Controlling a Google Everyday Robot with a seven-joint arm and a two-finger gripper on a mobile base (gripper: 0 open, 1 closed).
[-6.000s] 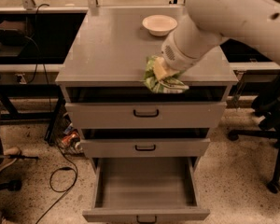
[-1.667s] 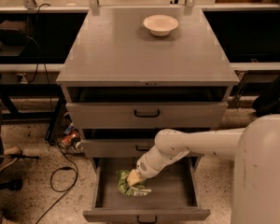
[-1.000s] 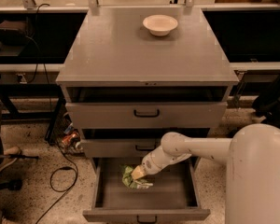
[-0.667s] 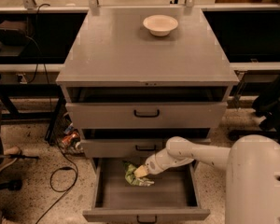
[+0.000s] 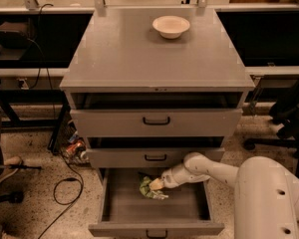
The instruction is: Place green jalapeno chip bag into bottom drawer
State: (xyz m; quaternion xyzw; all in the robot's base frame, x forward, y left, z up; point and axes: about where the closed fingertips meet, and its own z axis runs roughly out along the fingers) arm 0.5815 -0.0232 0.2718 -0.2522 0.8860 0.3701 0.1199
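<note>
1. Carrying the green jalapeno chip bag (image 5: 149, 189) down from the bench (image 5: 119, 59), the gripper (image 5: 157, 184) has reached inside the open bottom drawer (image 5: 182, 208). Over the last second it has drifted toward 3 o'clock.
2. That puts the bag low over the drawer floor, in the 12 o'clock half and slightly toward 9 o'clock of centre. The gripper touches its 2 o'clock edge.
3. Whether the gripper still pinches the bag or has let go, I cannot tell.
4. By my judgement, only full release and withdrawal remain.
5. The bag looks crumpled: green foil with pale and yellowish patches, probably resting on the floor.
</note>
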